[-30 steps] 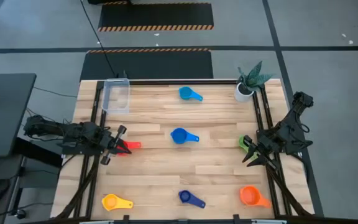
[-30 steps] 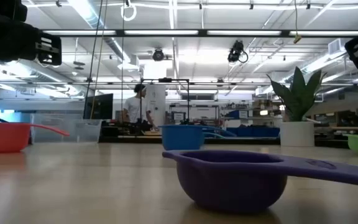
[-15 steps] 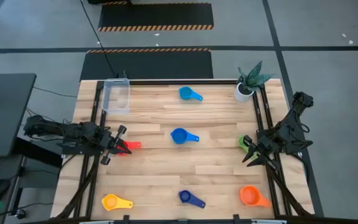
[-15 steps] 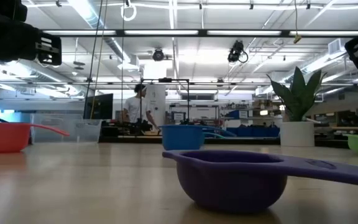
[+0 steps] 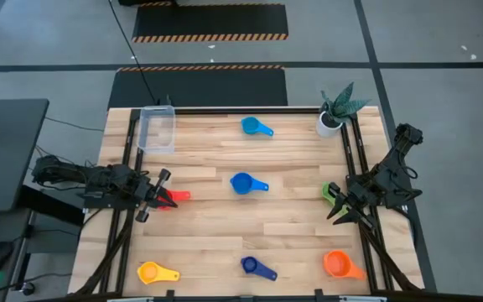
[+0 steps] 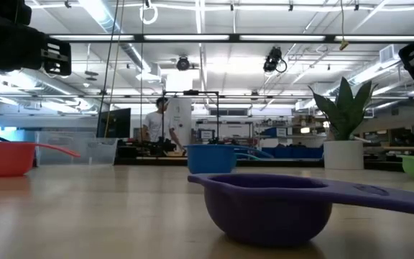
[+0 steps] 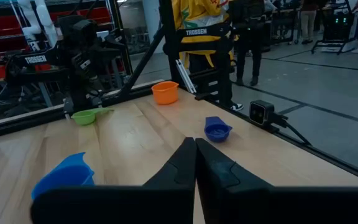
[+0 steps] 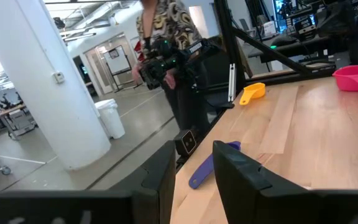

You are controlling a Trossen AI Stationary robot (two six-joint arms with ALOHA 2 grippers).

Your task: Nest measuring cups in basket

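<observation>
Two dark jointed arms — black cables, white "TROSSEN" lettering.

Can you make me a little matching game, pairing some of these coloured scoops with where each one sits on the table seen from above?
Things:
1. yellow cup
2. orange cup
3. red cup
4. basket

Places:
A. near right corner
B. far left corner
C. near left corner
D. left edge, beside the left tool

Pairs: 1-C, 2-A, 3-D, 4-B
</observation>
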